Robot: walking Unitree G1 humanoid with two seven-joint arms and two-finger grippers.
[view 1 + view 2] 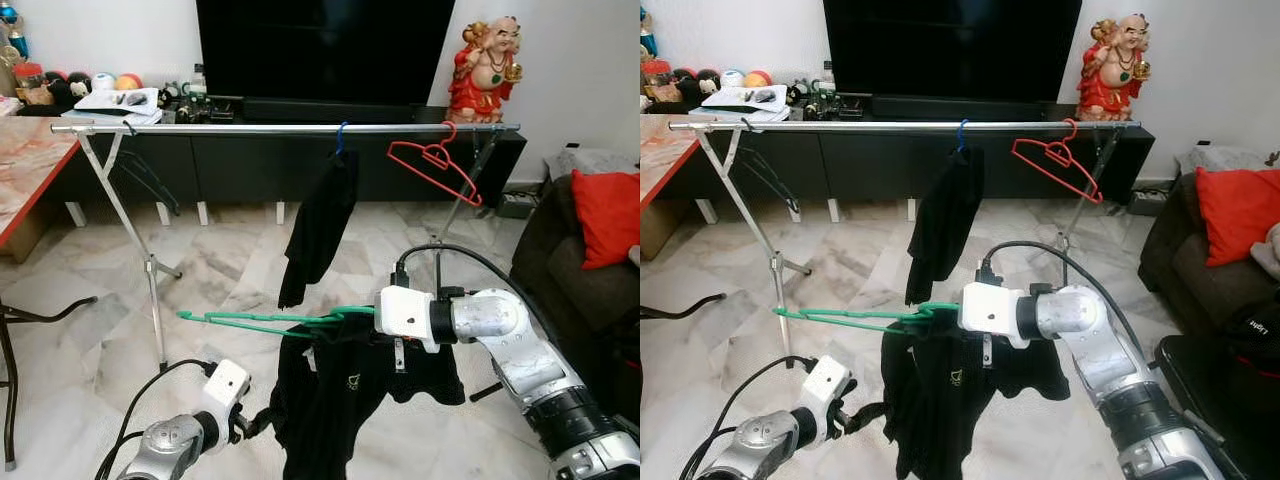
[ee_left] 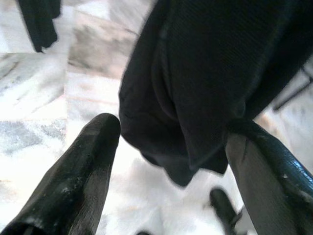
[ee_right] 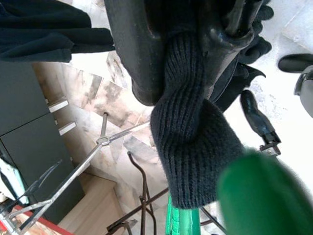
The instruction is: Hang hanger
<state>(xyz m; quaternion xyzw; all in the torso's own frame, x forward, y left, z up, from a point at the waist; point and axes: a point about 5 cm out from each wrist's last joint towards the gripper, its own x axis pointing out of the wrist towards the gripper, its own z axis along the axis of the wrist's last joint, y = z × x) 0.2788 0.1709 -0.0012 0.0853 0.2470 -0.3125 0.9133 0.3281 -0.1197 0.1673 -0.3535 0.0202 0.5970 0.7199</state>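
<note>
Right hand (image 1: 372,312) above marble floor (image 1: 90,350)

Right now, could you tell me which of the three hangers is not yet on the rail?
The green hanger, held level in the right gripper with a black garment. The blue hanger and empty red hanger already hang on the rail.

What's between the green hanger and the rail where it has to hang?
Nothing visible blocks it. The right gripper holds the green hanger with its black garment below the rail; the stretch left of the hung black garment looks free.
</note>
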